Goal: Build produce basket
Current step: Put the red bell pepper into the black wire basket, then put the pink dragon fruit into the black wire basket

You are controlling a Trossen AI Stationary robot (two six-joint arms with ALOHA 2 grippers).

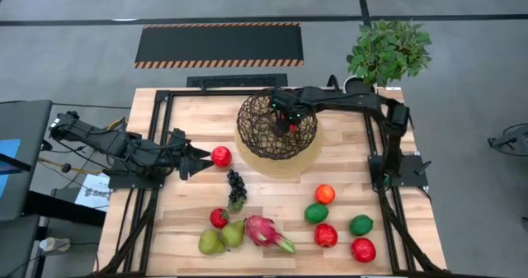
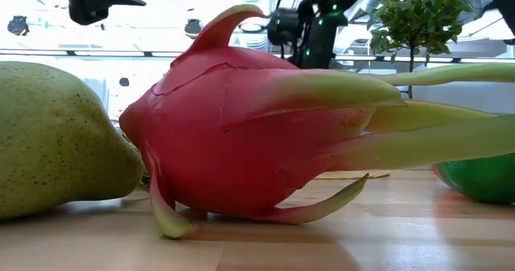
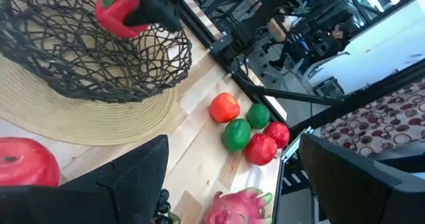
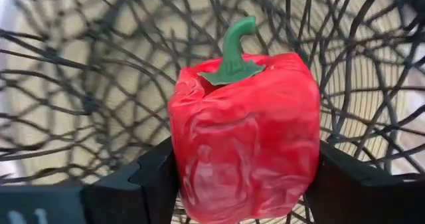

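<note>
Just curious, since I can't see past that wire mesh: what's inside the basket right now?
Inside the basket, the right gripper holds a red pepper between its fingers, above the pale woven base. The arm covers part of the basket's floor from above, so other fruit there cannot be ruled out.

Bright, even light falls on the table (image 1: 272,191), and shadows stay short and soft. In the low view, windows behind glare white, and the dragon fruit (image 2: 241,134) looms close. Behind the sharp red pepper (image 4: 242,137), the basket (image 4: 80,84) weave blurs.
</note>
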